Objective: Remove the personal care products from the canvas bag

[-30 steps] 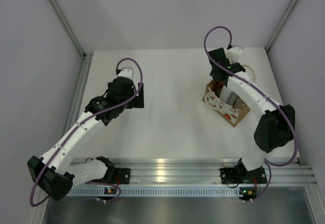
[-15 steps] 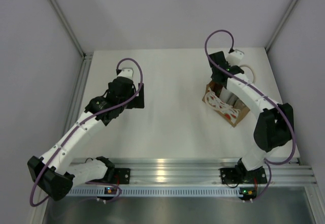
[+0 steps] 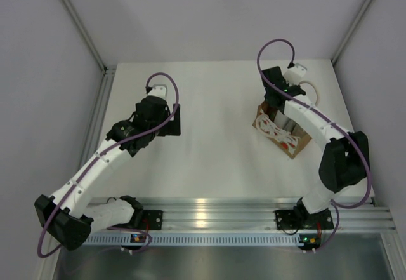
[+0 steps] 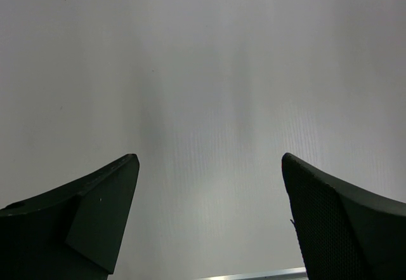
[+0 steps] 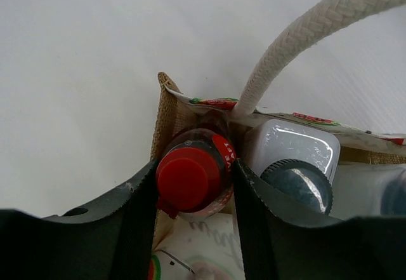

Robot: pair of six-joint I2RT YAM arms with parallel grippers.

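Right claw [image 5: 195, 167] on red bottle [image 5: 189, 180]: wrist view

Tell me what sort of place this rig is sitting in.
Most likely a lab robot cell, not a home or shop. There is a bare white table, plain grey panel walls joined by metal strips, and an aluminium rail along the near edge.
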